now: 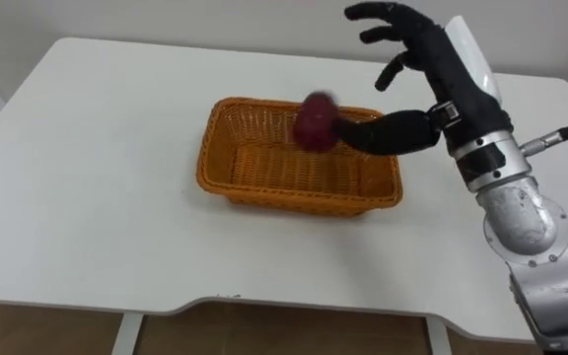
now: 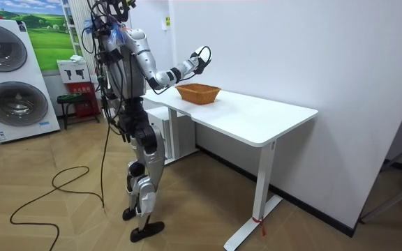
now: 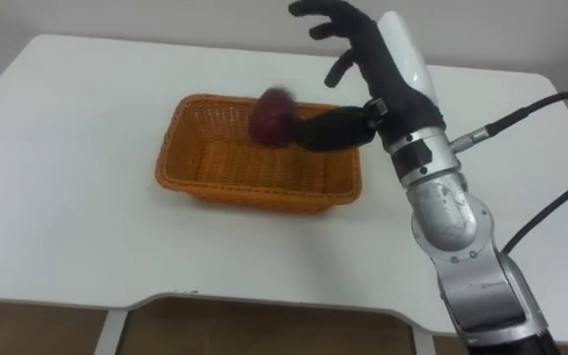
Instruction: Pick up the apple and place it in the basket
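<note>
One robot hand (image 1: 442,64), the right, spreads its fingers above a basket (image 1: 264,187) on the counter (image 1: 87,197); the dark-red apple (image 1: 314,121) beside its thumb, loose this high, may bounce out.

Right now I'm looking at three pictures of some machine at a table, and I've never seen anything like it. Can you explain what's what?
It is a humanoid robot standing on two legs at a white table. Two pictures come from a stereo camera on its head, looking down at the work. The third comes from a camera standing off in the room, which sees the whole robot. On the table sits an orange wicker basket. The dark hand above it is the robot's right hand, its fingers spread open. A dark red apple shows blurred just above the basket, at the tip of the thumb. Whether the thumb touches it I cannot tell, but nothing is curled round it.
</note>
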